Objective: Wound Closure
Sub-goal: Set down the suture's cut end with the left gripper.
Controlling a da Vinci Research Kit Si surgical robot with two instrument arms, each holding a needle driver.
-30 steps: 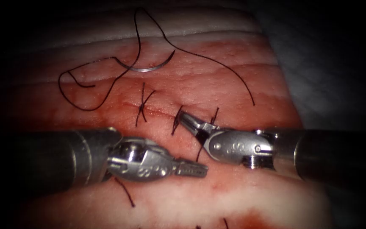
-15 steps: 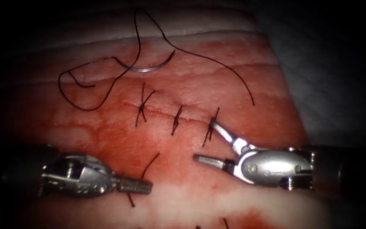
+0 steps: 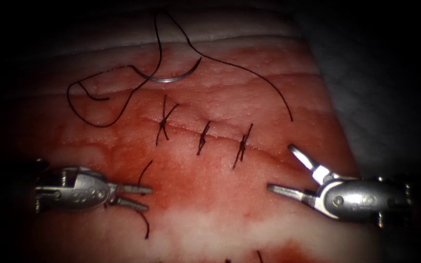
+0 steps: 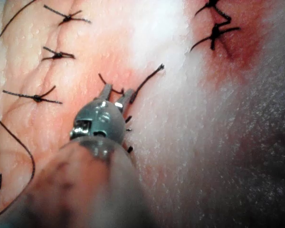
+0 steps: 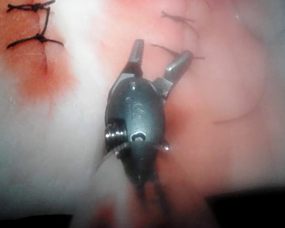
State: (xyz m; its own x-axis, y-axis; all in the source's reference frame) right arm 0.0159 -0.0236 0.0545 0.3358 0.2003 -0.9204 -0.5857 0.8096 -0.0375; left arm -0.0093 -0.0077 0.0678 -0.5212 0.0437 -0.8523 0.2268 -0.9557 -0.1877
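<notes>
Tissue (image 3: 220,195) is showing three tied stitches (image 3: 203,138) across the cut; needle (image 3: 169,78) is lying free at twelve o'clock with its thread (image 3: 249,73). Left hand (image 3: 137,196), slightly parted, and right hand (image 3: 286,168), spread wide, are holding nothing and are backing away toward nine and three o'clock. Closure is looking nearly complete, and further stitching calls for regrasping the needle.

A single embossed "S" can be read on the right tool (image 5: 156,59) housing; no other lettering is legible.
</notes>
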